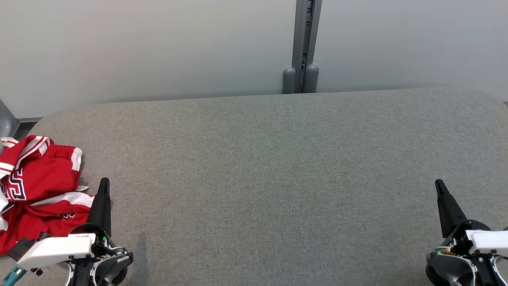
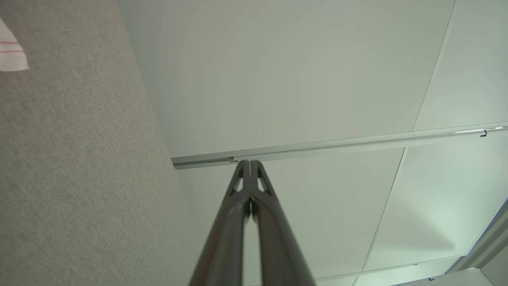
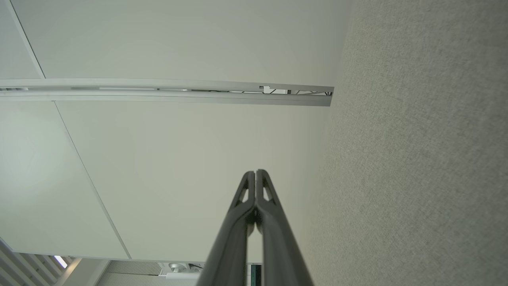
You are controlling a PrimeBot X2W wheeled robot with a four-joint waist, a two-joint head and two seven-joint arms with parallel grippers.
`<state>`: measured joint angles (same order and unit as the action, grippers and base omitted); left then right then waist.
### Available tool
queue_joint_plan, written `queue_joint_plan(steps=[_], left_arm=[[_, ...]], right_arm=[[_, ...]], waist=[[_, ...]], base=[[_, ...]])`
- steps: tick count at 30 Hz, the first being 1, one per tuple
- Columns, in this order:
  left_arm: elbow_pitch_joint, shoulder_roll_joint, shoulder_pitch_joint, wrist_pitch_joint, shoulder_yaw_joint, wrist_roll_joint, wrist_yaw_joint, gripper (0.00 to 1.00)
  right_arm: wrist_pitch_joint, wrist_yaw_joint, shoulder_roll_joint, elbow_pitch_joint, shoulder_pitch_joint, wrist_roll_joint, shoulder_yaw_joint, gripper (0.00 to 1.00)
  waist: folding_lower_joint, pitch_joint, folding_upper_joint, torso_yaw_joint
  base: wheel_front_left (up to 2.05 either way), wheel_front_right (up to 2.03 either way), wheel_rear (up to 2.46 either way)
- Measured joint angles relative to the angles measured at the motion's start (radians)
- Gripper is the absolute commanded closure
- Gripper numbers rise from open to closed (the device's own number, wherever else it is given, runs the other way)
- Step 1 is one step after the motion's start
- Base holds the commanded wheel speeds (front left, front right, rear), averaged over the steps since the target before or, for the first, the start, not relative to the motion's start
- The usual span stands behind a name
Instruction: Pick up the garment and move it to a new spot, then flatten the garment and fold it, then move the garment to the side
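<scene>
Our left gripper (image 1: 104, 183) and right gripper (image 1: 439, 184) sit low over the near edge, each with its two dark fingers pressed together and holding nothing. The crumpled red-and-white jersey garment (image 1: 37, 186) lies at the left end of the grey fabric-covered table (image 1: 262, 167), just beside the left gripper.

Left pincer (image 1: 104, 183) at the near left corner of the bench (image 1: 278, 159), dark fingers pressed tight together, empty, pointing straight at the far edge. Right pincer (image 1: 439, 184) at the near right corner, closed just the same, nothing held, tip leaning a touch inward. Left wrist (image 1: 55, 248) and right wrist (image 1: 490, 238), both white, sit low along the near edge, well apart.
</scene>
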<state>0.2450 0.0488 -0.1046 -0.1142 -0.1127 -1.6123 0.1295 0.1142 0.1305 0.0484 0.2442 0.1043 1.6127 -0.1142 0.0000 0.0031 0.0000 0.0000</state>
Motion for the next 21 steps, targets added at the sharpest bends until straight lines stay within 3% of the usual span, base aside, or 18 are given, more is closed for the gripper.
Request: queue_joint_plan(steps=[17, 18, 21], left_arm=[[0.000, 0.000, 0.000, 0.000, 0.000, 0.000, 0.000, 1.00], [0.002, -0.001, 0.001, 0.000, 0.000, 0.000, 0.000, 0.00], [0.027, -0.009, 0.027, 0.000, 0.002, 0.000, 0.000, 0.00]], right_arm=[[0.000, 0.000, 0.000, 0.000, 0.000, 0.000, 0.000, 1.00], [0.000, 0.000, -0.001, 0.002, -0.001, 0.000, 0.000, 0.00], [0.000, 0.000, -0.012, 0.025, -0.025, 0.000, 0.001, 0.00]], waist=[[0.0000, 0.000, 0.0000, 0.000], [0.0000, 0.000, 0.0000, 0.000], [0.0000, 0.000, 0.0000, 0.000]], base=[[0.00, 0.00, 0.00], [0.00, 0.00, 0.00], [0.00, 0.00, 0.00]])
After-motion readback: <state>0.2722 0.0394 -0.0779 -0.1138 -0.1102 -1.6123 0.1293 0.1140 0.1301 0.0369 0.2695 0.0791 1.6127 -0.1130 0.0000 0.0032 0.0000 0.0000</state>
